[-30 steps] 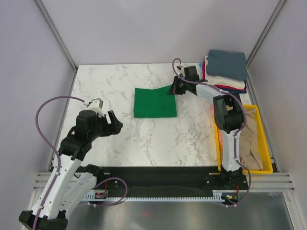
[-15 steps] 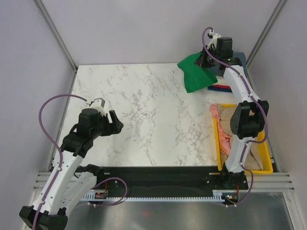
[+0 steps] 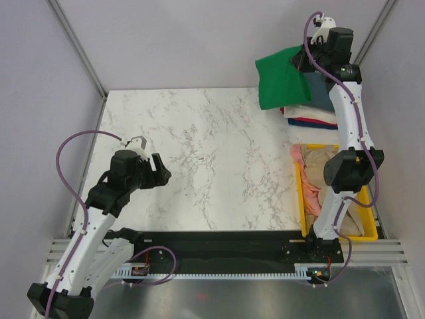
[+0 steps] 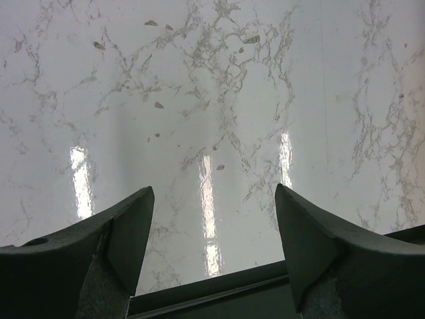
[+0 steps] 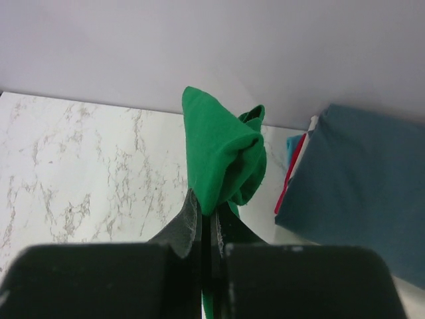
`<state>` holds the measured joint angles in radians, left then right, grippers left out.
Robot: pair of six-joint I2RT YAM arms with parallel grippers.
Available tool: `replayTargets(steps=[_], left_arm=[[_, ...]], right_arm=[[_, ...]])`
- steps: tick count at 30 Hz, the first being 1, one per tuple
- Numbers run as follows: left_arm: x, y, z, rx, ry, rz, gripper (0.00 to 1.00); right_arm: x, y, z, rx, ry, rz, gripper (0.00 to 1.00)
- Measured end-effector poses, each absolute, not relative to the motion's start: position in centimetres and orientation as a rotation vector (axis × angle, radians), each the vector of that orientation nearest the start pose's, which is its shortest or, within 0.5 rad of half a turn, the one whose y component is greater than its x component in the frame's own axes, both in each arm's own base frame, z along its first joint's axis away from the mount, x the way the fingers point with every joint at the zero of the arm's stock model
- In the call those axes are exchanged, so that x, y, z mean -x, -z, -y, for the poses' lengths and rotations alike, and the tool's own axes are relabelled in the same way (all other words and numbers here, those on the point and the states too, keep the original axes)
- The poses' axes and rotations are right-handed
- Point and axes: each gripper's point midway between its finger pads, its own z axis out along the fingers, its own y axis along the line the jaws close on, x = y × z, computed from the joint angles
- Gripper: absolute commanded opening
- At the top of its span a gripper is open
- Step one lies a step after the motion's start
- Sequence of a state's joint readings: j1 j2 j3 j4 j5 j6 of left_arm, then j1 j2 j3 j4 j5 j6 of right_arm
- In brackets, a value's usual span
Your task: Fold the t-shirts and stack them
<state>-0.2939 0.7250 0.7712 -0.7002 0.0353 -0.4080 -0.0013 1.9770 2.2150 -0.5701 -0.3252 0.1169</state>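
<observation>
Green tee (image 3: 282,80) pinched in right gripper (image 3: 298,62), folded stack (image 3: 311,117) behind — partly hidden

One green t-shirt (image 3: 282,81), folded, hung in the air at far right, pinched at one edge by the right gripper (image 5: 211,222). Folded stack (image 3: 312,116) just beside it: slate blue on top, white and red beneath. Beige tee (image 3: 325,156) and pink tee (image 3: 304,176) lay crumpled in the yellow bin (image 3: 352,237).

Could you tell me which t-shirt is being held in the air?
The green t-shirt: it hangs pinched in the right gripper, while the others lie in the folded stack or crumpled in the yellow bin.
</observation>
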Motion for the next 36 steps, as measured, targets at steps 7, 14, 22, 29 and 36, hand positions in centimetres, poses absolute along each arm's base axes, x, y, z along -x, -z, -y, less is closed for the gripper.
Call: replayTargets(steps=[7,14,22,29,36], left_arm=[[-22.2,-17.6,9.1,0.110,0.418,-2.264,0.80],[-22.3,-17.4,9.1,0.110,0.415,-2.273,0.79],[-22.3,-17.1,9.1,0.111,0.411,-2.287,0.79],[-22.4,-16.7,9.2,0.112,0.406,-2.304,0.79],[-22.5,-16.4,9.2,0.114,0.401,-2.318,0.78]], right_arm=[[-56.0,-38.0,-2.9,0.075,-0.356,-1.852,0.00],[-55.8,-39.7,-1.8,0.072,-0.350,-1.815,0.00],[-56.2,-38.7,-0.9,0.068,-0.368,-1.830,0.00],[-59.5,-33.2,3.9,-0.023,-0.407,-1.891,0.00],[-63.3,-23.1,11.8,-0.221,-0.434,-1.974,0.00]])
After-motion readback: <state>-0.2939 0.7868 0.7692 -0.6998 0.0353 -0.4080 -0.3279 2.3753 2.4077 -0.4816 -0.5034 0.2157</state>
